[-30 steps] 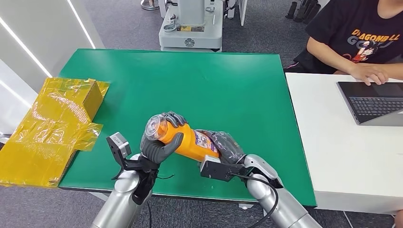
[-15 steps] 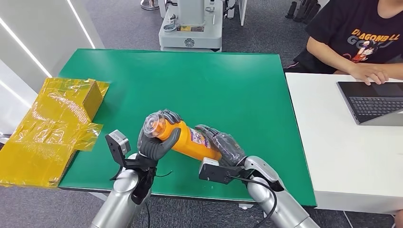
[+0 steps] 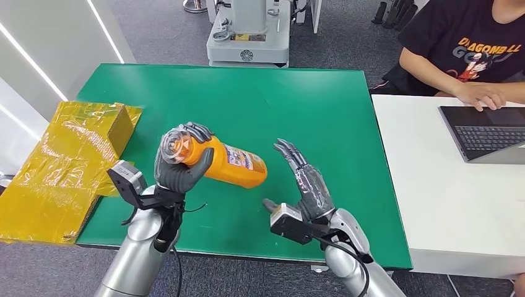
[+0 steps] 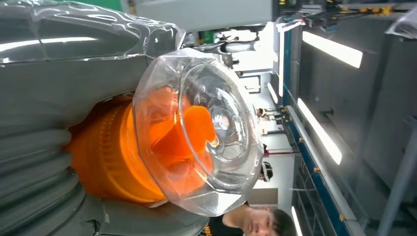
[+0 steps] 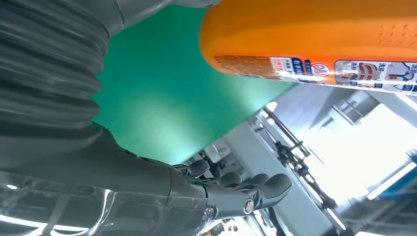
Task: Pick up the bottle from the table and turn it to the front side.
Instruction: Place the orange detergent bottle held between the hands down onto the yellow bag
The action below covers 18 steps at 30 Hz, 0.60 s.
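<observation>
The orange plastic bottle [image 3: 226, 164] with a clear faceted cap is gripped by the left robot hand [image 3: 176, 168], whose grey fingers wrap its neck just behind the cap, and it is held above the green desk [image 3: 322, 111] near the robot's edge. It lies almost level, cap end toward the robot's left and base pointing toward the right robot hand. The clear cap [image 4: 196, 130] covers an orange nozzle inside; what the bottle itself contains cannot be told through its opaque wall. A printed label [image 3: 240, 156] in white, blue and red runs along the upper side of the body, and the same label shows in the right wrist view along the bottle [image 5: 314, 34].

The right robot hand [image 3: 308, 182] holds nothing, its fingers spread and raised, palm turned toward the bottle's base and just apart from it.

To the robot's left, crumpled yellow film [image 3: 62, 167] lies over a box on the desk. At a white desk [image 3: 458, 204] to the right, a person [image 3: 464, 49] sits at a dark laptop [image 3: 489, 133].
</observation>
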### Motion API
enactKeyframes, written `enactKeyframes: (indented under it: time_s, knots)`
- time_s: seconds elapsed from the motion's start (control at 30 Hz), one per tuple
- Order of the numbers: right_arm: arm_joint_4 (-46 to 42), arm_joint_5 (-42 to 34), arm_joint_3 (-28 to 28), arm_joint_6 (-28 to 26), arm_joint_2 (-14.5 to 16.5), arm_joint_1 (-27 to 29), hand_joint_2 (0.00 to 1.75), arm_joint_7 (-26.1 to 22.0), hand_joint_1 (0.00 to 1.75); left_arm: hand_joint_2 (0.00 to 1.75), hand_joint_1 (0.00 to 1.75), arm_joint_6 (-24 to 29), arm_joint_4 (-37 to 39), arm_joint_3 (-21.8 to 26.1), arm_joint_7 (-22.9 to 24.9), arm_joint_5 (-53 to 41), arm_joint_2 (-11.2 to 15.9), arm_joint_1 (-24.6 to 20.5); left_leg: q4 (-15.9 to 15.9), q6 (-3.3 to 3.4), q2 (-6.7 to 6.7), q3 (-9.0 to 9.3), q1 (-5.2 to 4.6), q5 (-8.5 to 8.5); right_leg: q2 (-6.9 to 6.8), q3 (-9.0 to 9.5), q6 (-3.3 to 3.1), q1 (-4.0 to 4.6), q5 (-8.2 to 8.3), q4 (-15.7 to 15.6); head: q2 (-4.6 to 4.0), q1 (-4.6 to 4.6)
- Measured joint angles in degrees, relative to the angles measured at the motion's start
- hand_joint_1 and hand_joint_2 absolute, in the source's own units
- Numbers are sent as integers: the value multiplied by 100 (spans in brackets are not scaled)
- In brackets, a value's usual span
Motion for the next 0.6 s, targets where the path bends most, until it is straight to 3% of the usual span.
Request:
enactKeyframes:
  time_s: [0.33,0.6]
  knots:
    - [-790,-279,5,-422,0,651,175,-172,0,175,175,236,-306,398,339,-1085,1193,-445,-3,-6,3,1,3,4,2,-3,-3,2,-2,7,0,1]
    - [-1364,286,3,71,-2,1254,175,54,0,175,175,835,-75,450,547,-3318,2505,-1229,-4,-7,11,1,7,4,15,-11,-5,5,-3,9,0,1]
